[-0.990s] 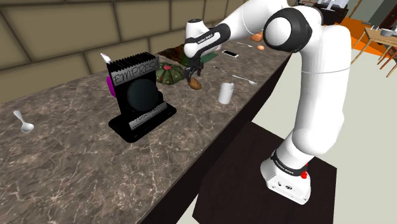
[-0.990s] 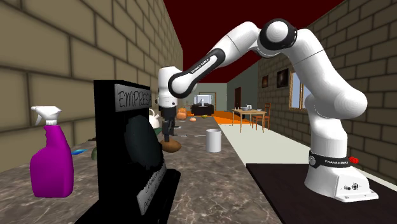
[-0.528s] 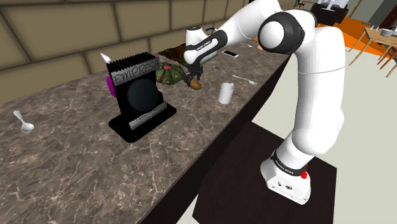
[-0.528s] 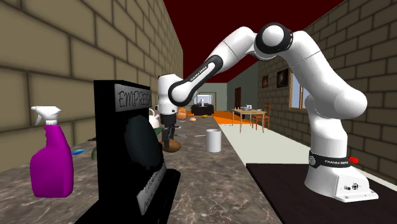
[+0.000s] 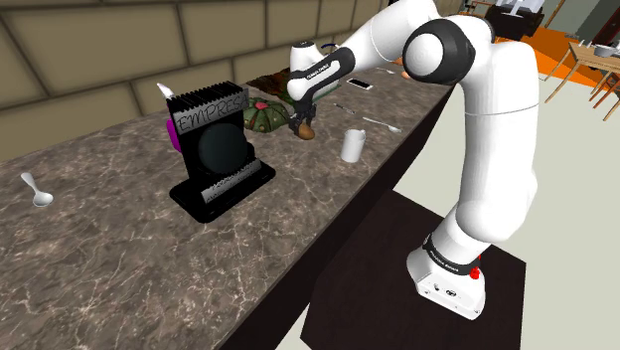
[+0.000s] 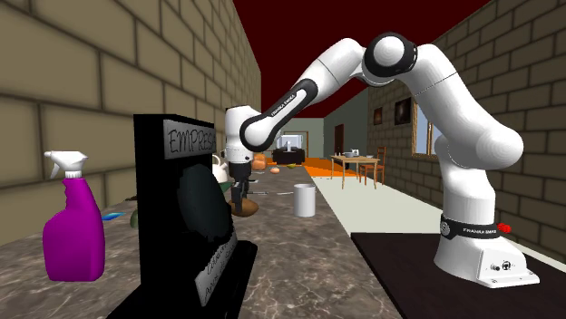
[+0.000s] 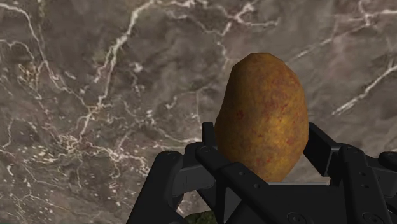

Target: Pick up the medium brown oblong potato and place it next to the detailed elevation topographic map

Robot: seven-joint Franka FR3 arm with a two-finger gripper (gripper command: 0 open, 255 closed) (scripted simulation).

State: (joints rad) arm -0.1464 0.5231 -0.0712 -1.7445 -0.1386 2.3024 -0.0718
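Marble bench [image 5: 149, 259] along a brick wall. Gripper [image 5: 298, 121] sits at upper centre of the shoulder view. Its fingers [image 7: 208, 137] pinch the potato [image 7: 264, 121] by its sides, low over the bench, likely ready to lift. Green lump [image 5: 260, 116] crowds it at left, with the white cup [image 5: 352, 145] and bench edge at right. Flat brown sheet [image 5: 260, 82] above is probably the map.

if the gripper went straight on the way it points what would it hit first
The brown oblong potato, sitting right in front of the black gripper. Just beyond it lies the dark veined marble countertop, which the potato seems to rest on.
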